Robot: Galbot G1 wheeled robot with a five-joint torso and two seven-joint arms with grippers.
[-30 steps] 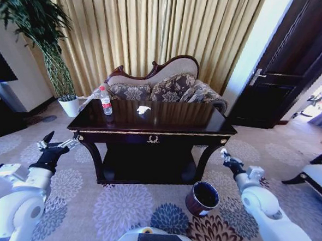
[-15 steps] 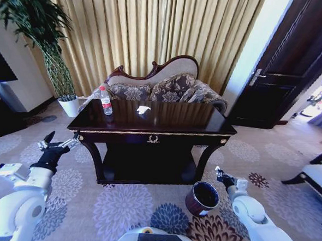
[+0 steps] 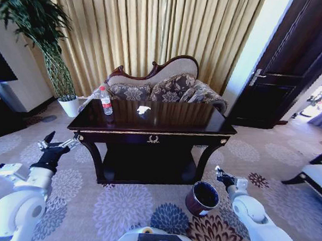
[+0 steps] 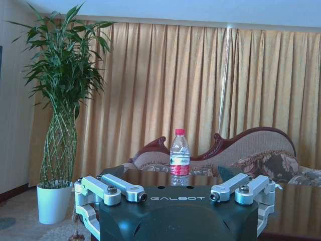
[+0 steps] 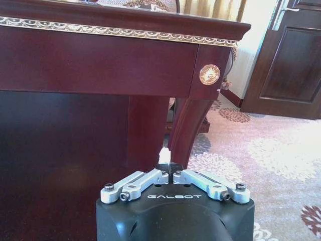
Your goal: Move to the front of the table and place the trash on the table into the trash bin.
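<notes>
**A:** Before the big glossy near-black table with gold trim point(image 3: 165, 133), robot parked and facing it square. Approach step looks complete to me.

**B:** Trash status?

**A:** One scrap picked up. Small clear plastic bottle with red cap and label point(image 3: 105, 100) stands upright near the table's left rear corner; crumpled white paper scrap point(image 3: 143, 109) lies well apart from it, mid-top toward the back.

**B:** Bin?

**A:** Round dark maroon bucket, black inside point(image 3: 202, 198), on the carpet by the right front leg. I see no trash inside.

**B:** Arms?

**A:** Left gripper point(image 3: 56, 142) is held above table height off the left front corner, fingers spread wide, holding nothing. Right gripper point(image 3: 219, 171) sits just beside the bucket, tips pressed together on a small white scrap.

**B:** Remaining?

**A:** My judgement: every pick and drop.
</notes>
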